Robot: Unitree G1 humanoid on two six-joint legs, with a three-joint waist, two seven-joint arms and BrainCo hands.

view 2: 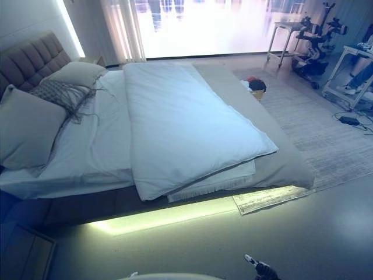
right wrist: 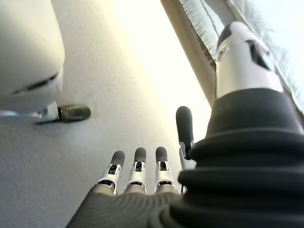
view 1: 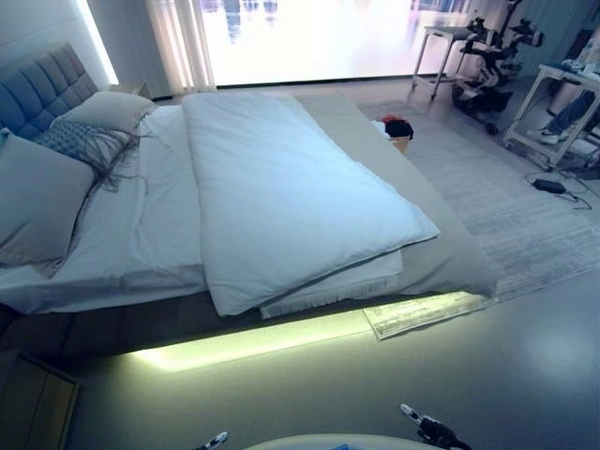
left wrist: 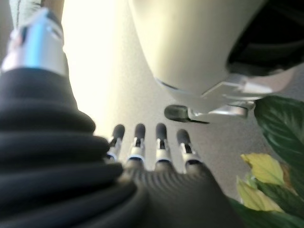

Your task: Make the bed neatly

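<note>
The bed (view 1: 281, 323) stands before me, its padded headboard (view 1: 42, 89) at the left. A white duvet (view 1: 291, 197) lies folded along the middle, its near corner hanging over the edge. The white sheet (view 1: 159, 225) shows bare to its left, and a grey blanket (view 1: 441, 253) to its right. Two grey pillows (view 1: 37, 197) (view 1: 108, 111) and a fringed cushion (view 1: 84, 141) lie by the headboard. My left hand (left wrist: 161, 142) and right hand (right wrist: 137, 166) hang low over the floor with straight fingers, holding nothing, well short of the bed.
A pale rug (view 1: 506, 206) lies right of the bed, with a basket (view 1: 397, 131) of red and dark things at its far end. A nightstand (view 1: 33, 403) stands near left. White tables (view 1: 562, 103), equipment (view 1: 492, 56) and a person's leg (view 2: 361, 76) are far right. A leafy plant (left wrist: 280, 128) is near my left hand.
</note>
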